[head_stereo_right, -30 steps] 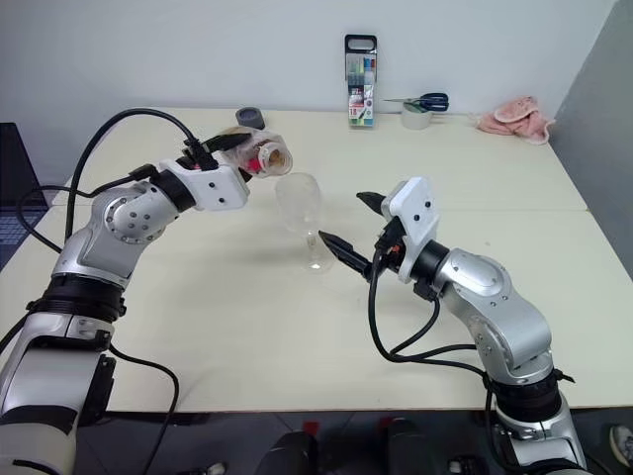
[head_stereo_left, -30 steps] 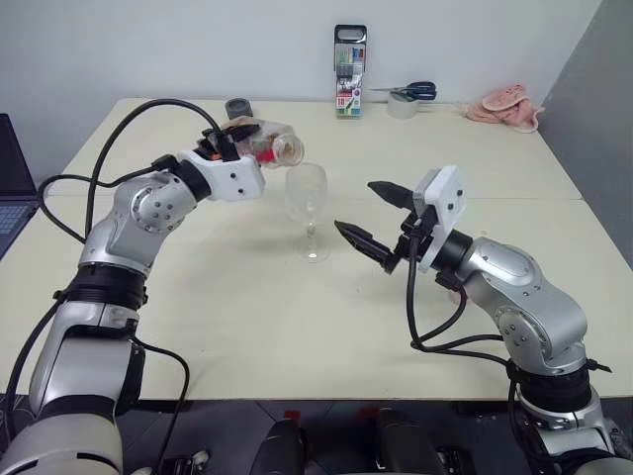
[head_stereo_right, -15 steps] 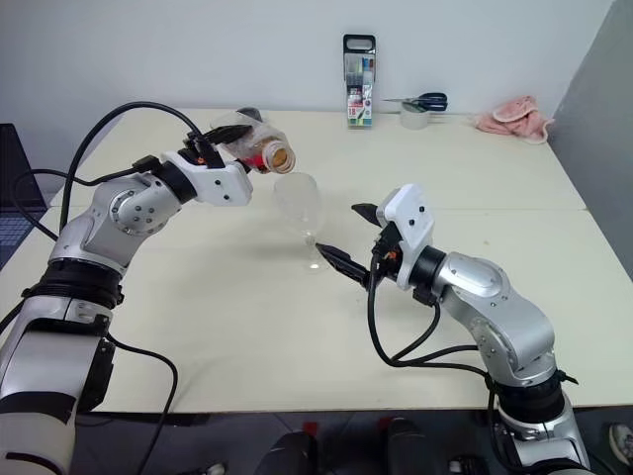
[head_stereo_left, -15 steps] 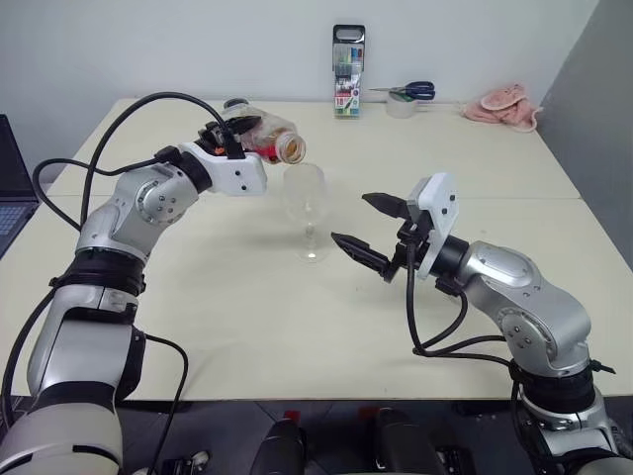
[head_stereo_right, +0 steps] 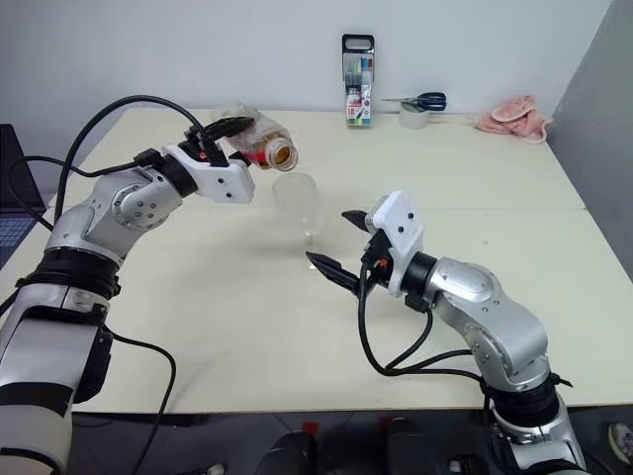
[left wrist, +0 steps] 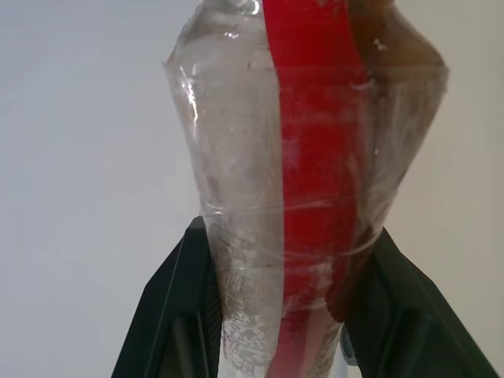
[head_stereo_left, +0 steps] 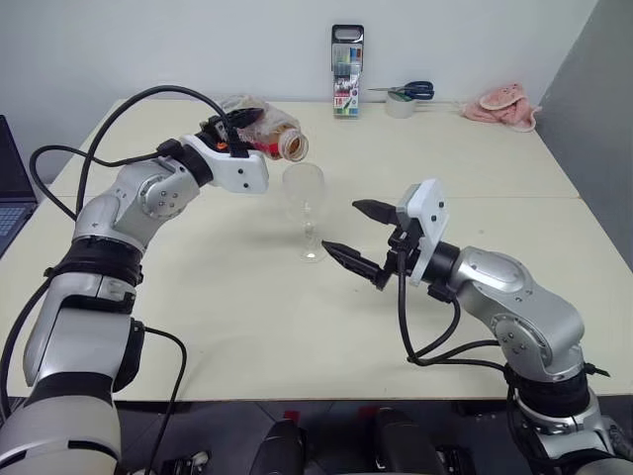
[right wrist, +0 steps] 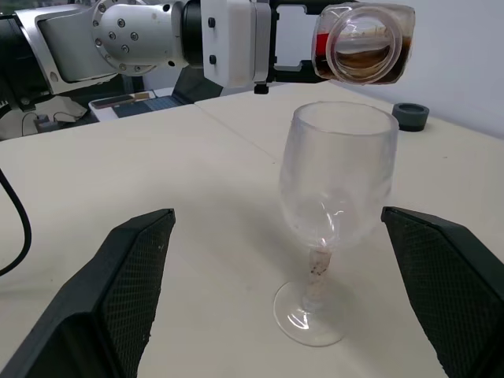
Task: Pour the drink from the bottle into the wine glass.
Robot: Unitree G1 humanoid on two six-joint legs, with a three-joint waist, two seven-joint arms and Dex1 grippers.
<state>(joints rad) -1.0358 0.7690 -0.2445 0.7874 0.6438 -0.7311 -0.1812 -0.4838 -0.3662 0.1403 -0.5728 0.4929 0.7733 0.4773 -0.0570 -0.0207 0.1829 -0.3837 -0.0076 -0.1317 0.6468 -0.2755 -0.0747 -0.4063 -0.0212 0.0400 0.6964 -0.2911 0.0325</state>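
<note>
upper left of the head view: left gripper (head_stereo_left: 240,129) clamped on the uncapped bottle (head_stereo_left: 265,137), tipped near level, mouth just above and left of the wine glass (head_stereo_left: 304,194) rim. glass upright at centre, apparently empty; drink (right wrist: 362,61) pooled at the neck. right of centre: right gripper (head_stereo_left: 362,237) spread wide beside the stem, holding nothing. risk: mouth short of the bowl, so further tilt may spill onto the table (head_stereo_left: 247,317)

- The table (head_stereo_left: 247,327) is pale cream, with a seam running across it.
- The wine glass (head_stereo_left: 305,206) stands upright near the middle.
- Along the far edge: a marker-pen case (head_stereo_left: 347,71), a tape roll (head_stereo_left: 402,106) with scissors (head_stereo_left: 407,91) on it, and a pink cloth (head_stereo_left: 506,105).
- A laptop (head_stereo_left: 12,188) lies at the left edge.
</note>
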